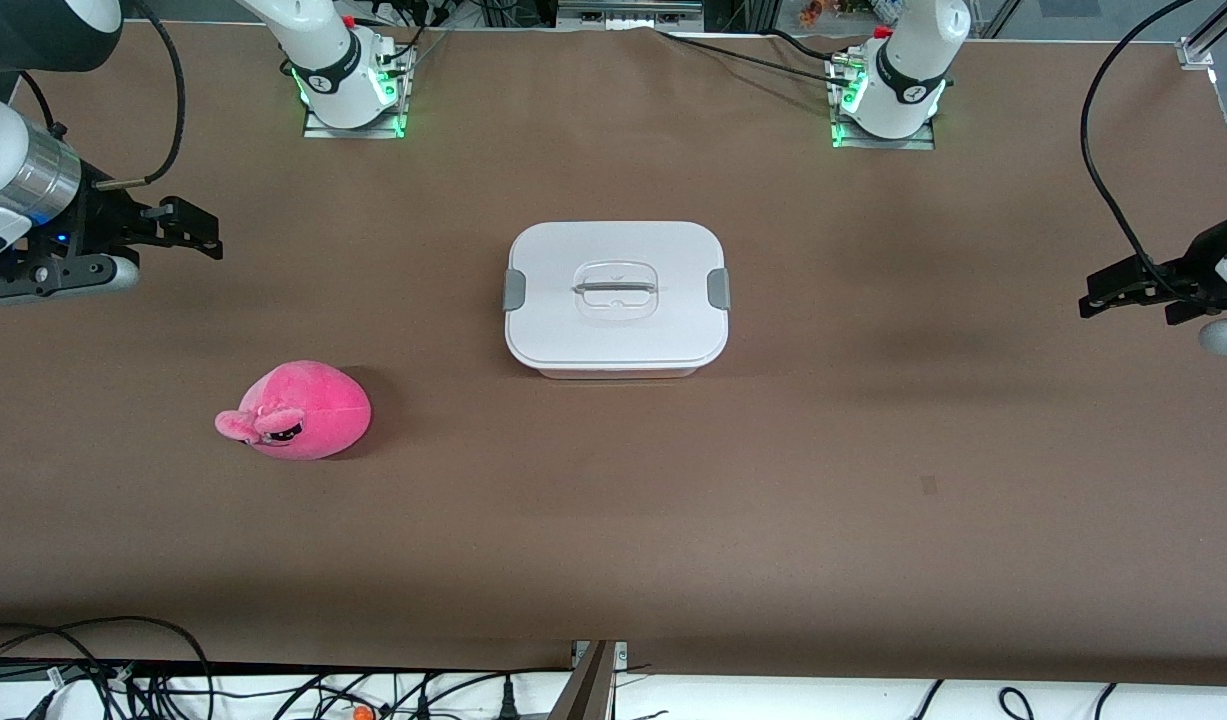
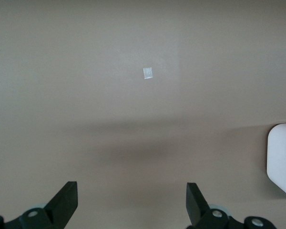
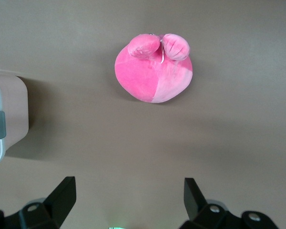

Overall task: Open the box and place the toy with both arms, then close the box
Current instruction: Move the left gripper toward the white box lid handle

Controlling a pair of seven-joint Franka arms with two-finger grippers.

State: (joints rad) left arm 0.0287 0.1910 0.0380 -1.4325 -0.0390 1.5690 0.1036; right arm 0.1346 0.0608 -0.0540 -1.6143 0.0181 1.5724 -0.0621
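Observation:
The box [image 1: 616, 298] stands shut in the middle of the table, white lid on, a grey clip at each end and a clear handle on top. Its edge shows in the left wrist view [image 2: 282, 160] and the right wrist view [image 3: 7, 121]. The pink plush toy [image 1: 296, 410] lies on the table toward the right arm's end, nearer the front camera than the box; it also shows in the right wrist view [image 3: 154, 67]. My right gripper [image 1: 201, 234] [image 3: 129, 198] is open and empty above the table at the right arm's end. My left gripper [image 1: 1095, 296] [image 2: 132, 202] is open and empty above the left arm's end.
A small pale tape square [image 2: 148, 73] sits on the brown table cover. Cables [image 1: 123, 680] lie along the table's front edge. The arm bases [image 1: 351, 90] [image 1: 888, 95] stand along the back edge.

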